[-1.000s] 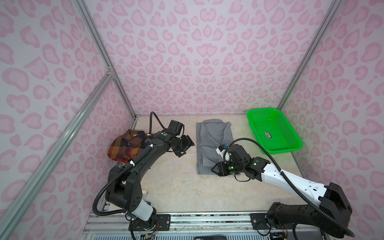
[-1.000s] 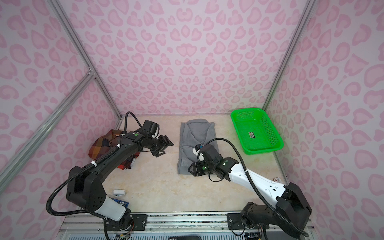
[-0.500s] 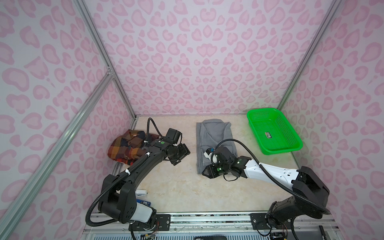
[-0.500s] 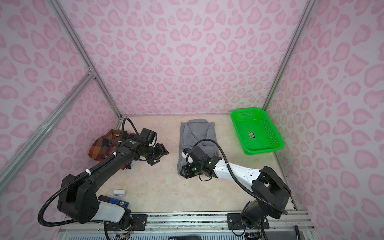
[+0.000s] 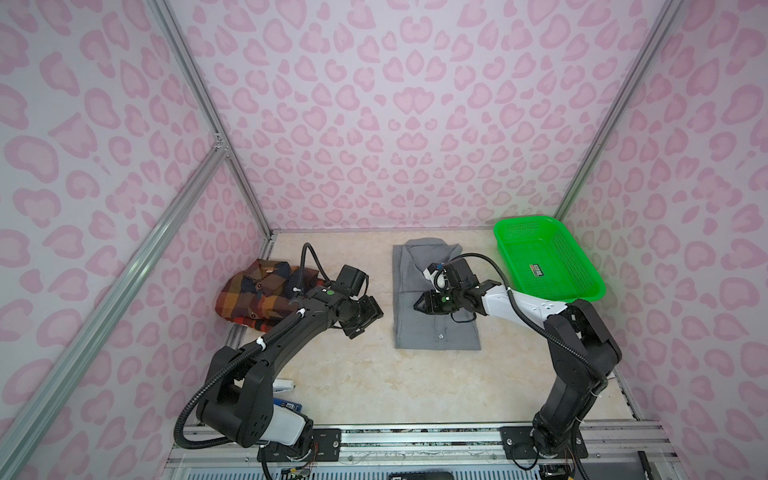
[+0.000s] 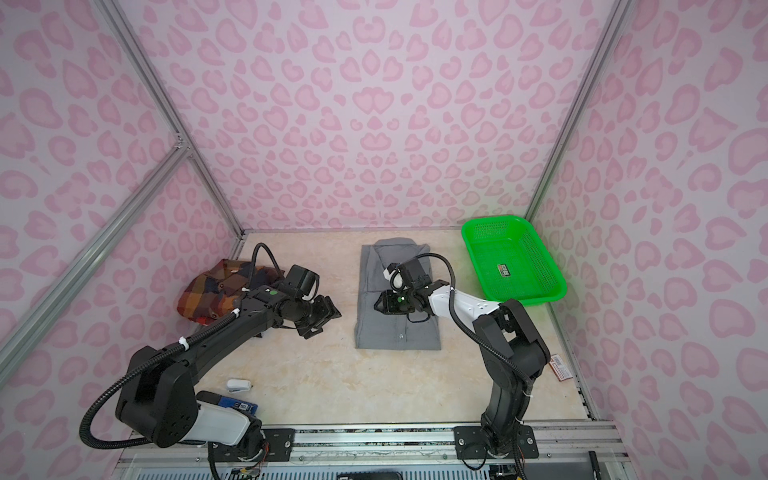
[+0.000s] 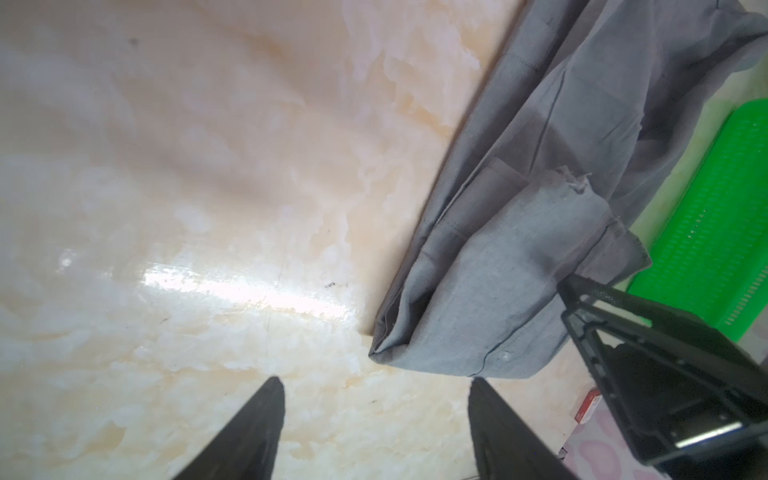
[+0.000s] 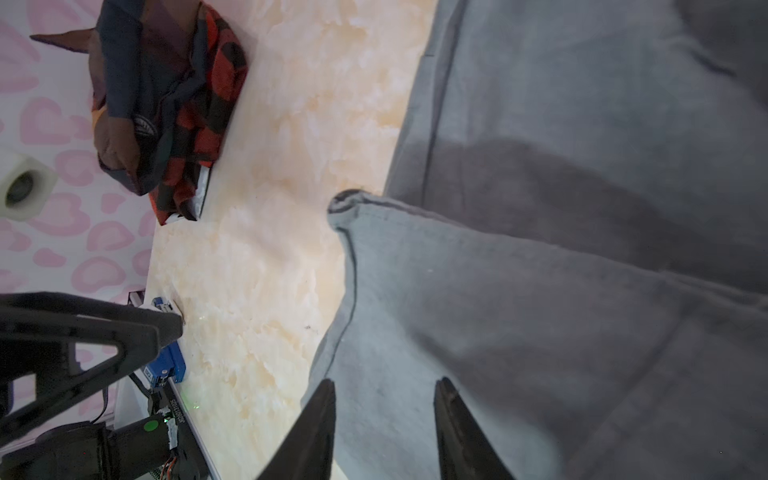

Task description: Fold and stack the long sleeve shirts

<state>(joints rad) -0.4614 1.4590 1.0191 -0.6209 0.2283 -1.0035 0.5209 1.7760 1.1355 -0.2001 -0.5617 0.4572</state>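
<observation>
Back middle of the surface (image 5: 365, 382): gray shirt (image 5: 436, 332) lies flat, folded into a narrow rectangle, collar end toward the far wall. Right gripper (image 5: 417, 305) sits low over the shirt's middle, fingers parted, gray cloth showing in the gap in the right wrist view; contact can't be told. Left gripper (image 5: 365, 322) is over bare surface just beside the shirt's left edge, fingers spread wide, holding nothing. Plaid shirt (image 5: 253, 297) is bunched by the left wall, well apart. Green mesh basket (image 5: 561, 249) sits right of the gray shirt.
</observation>
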